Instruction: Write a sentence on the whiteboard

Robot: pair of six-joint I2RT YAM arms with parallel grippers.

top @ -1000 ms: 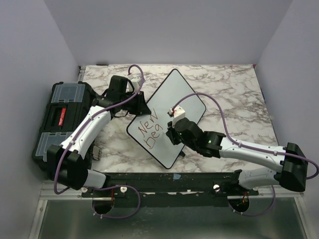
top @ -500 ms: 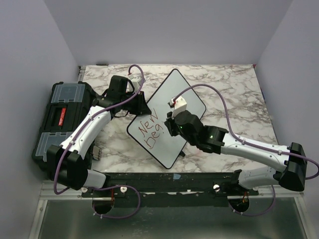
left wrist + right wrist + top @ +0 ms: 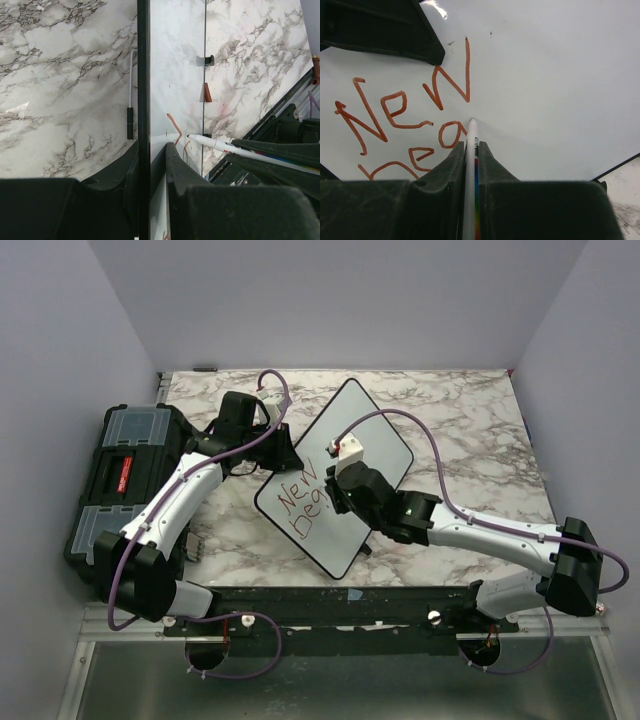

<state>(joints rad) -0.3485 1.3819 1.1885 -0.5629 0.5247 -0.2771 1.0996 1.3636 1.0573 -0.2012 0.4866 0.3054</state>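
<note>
the left hand (image 3: 150, 147) clamps the edge of the black-framed whiteboard (image 3: 378, 432), which sits askew on the marble tabletop (image 3: 480, 430). the sentence (image 3: 395, 107) reads "new" in red, then "be" and a third letter partly hidden by the right hand (image 3: 470, 146), which pinches a marker (image 3: 471, 131) with its tip touching the board.

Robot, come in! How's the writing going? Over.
Left gripper shut on whiteboard edge. Right gripper shut on marker, tip at the sentence. Nothing in the way.

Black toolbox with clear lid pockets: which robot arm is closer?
Left. The left arm runs alongside the black toolbox; the right arm, holding a white marker, reaches over the black-framed whiteboard beyond it.
</note>
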